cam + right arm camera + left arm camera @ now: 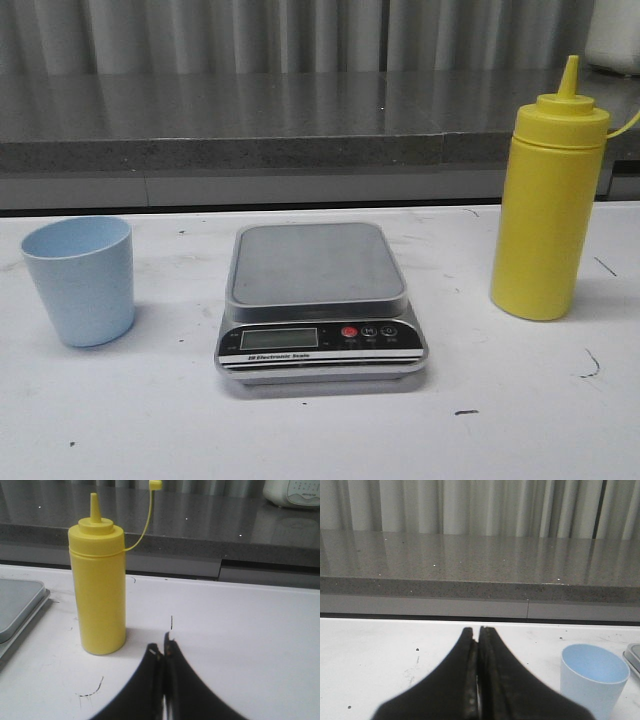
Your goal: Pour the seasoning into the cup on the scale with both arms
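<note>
**K:** Cup [78, 280] position?

**M:** Far left on the white table [320, 430], upright, mouth up, nothing visible inside. Well apart from the scale [320, 300].

**K:** Scale?

**M:** Centre of table. Steel platform bare, LCD dark or unreadable, red button beside two black ones.

**K:** Seasoning?

**M:** Seasoning bottle [548, 200] stands upright on the right, clear of the scale. Nozzle is uncapped; the little tip cap hangs off on its tether, seen in the right wrist view.

**K:** Grippers?

**M:** Neither shows in the front view. Left gripper [478, 645]: fingers pressed together, clenched on nothing, well above the table, cup near it to one side. Right gripper [164, 652]: same, fingers closed together, empty, bottle near and not touching.

**K:** Background?

**M:** Grey counter ledge [250, 120] behind table, curtain above.
</note>
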{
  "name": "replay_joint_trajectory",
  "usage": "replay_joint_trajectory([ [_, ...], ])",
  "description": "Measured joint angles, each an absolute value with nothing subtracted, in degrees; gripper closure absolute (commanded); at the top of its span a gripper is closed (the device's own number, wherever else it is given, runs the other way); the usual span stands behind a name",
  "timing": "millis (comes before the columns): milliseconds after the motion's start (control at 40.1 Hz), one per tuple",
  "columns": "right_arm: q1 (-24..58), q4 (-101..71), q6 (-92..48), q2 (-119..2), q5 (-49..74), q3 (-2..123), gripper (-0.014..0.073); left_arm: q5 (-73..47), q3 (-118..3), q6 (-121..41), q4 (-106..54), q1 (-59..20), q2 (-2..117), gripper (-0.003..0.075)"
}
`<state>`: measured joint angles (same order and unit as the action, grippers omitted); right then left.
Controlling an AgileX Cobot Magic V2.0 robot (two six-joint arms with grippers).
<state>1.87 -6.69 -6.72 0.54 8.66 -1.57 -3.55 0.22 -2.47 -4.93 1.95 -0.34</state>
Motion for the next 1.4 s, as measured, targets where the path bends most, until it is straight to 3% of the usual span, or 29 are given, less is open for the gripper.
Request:
replay_joint_trajectory([
  [474,1.9,-6.7,-6.7,0.5,8.5,-1.6,0.0657,-3.5,0.2,-2.5,-5.1,2.0,-0.3,0.0740],
  [674,1.9,-7.1,-6.7,0.5,4.2,-1.4,0.0657,2.6,0.2,-2.5,-9.3,2.0,-0.3,0.0741],
  [848,1.9,-7.5,-6.7,0.4,7.4,7.5,0.0655,2.2,-5.1,-2.5,-11.8,2.0,-0.2,0.0741],
  [1048,1.9,-7.5,-6.7,-11.5,17.1,22.0,0.0655,-7.1,-18.3,-2.6,-8.8,2.0,10.2,0.0741],
  [1272,1.9,-8.0,-6.7,-25.0,18.3,30.8,0.0655,-13.8,-26.3,-2.7,-6.0,2.0,23.4,0.0740],
  [1397,1.9,-8.0,-6.7,-27.7,18.2,31.1,0.0571,-15.0,-26.5,-2.7,-5.8,2.0,24.6,0.0696],
])
